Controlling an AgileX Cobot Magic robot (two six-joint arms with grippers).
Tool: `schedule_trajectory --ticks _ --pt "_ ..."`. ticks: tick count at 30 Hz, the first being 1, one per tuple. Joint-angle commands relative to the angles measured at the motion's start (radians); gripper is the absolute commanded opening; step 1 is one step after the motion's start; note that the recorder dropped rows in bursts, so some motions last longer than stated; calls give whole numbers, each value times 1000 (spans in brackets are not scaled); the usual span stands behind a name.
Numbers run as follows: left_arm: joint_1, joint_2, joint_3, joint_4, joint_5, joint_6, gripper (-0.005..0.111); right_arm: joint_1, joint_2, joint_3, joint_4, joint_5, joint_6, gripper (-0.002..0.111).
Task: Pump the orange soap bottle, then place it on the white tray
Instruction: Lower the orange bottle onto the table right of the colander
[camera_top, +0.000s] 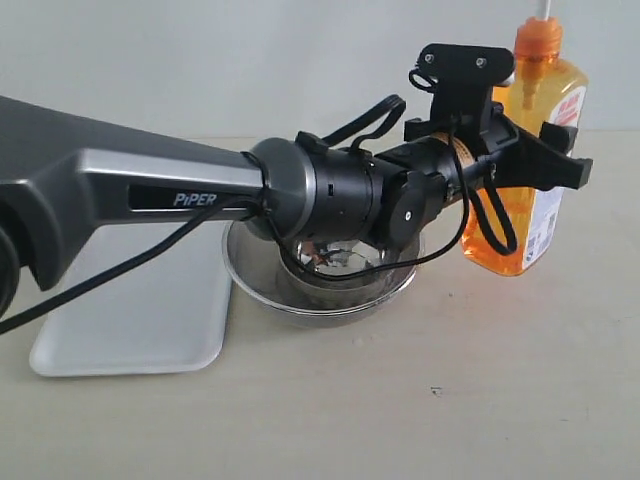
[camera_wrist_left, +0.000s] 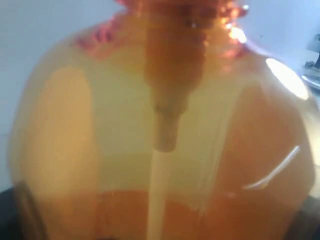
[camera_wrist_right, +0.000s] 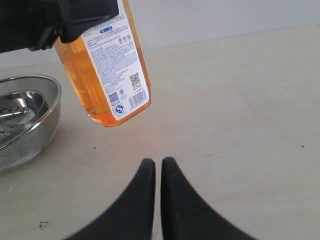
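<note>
left claw (camera_top: 545, 165): clamped round the orange soap bottle (camera_top: 530, 235) at mid-body; far jaw hidden behind it
bottle: tilted, base looks clear of the table (camera_wrist_right: 240, 100), just right of the metal strainer (camera_top: 320, 290); pump top cut off by the frame
left wrist view: blurred, mostly bottle (camera_wrist_left: 165, 125)
white tray (camera_top: 130, 320): far left, well apart from the bottle, partly behind the arm
right claw (camera_wrist_right: 157, 167): shut, empty

I read "PiPER" in white on my left arm (camera_top: 195, 198), toward nine o'clock in the exterior view. The label (camera_wrist_right: 116, 60) on the orange soap bottle (camera_wrist_right: 78, 80) shows QR codes and fine print I can't make out.
</note>
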Motion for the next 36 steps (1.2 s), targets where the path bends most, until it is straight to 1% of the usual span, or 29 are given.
schedule_trajectory --ticks 1,5,8,12,15,17,19,20,23,26,29,30,36 --pt "-12 -24 -22 -37 -105 70 5 -5 -4 -1 1 -13 -6 0" --pt "-12 -24 -22 -181 -100 178 5 -5 -4 -1 1 -13 -6 0" --pt "-12 -24 -16 -263 -102 245 5 -5 -4 -1 1 -13 -6 0" --pt "-12 -24 -13 -354 -104 286 5 -5 -4 -1 1 -13 -6 0" --pt "-12 -24 -13 -361 -106 293 5 -5 -4 -1 1 -13 -6 0" --pt "-14 -24 11 -361 -126 306 5 -5 -4 -1 1 -13 -6 0" --pt "-18 -24 48 -366 -166 307 5 -5 -4 -1 1 -13 -6 0" --pt "-23 -24 73 -370 -209 307 5 -5 -4 -1 1 -13 -6 0" --pt "-33 -24 103 -370 -269 307 5 -5 -4 -1 1 -13 -6 0" --pt "-34 -24 103 -370 -263 307 5 -5 -4 -1 1 -13 -6 0" --pt "-34 -24 103 -368 -225 307 5 -5 -4 -1 1 -13 -6 0" --pt "-34 -24 103 -368 -217 307 7 -5 -4 -1 1 -13 -6 0" --pt "-34 -2 103 -363 -219 312 36 -5 -4 -1 1 -13 -6 0"
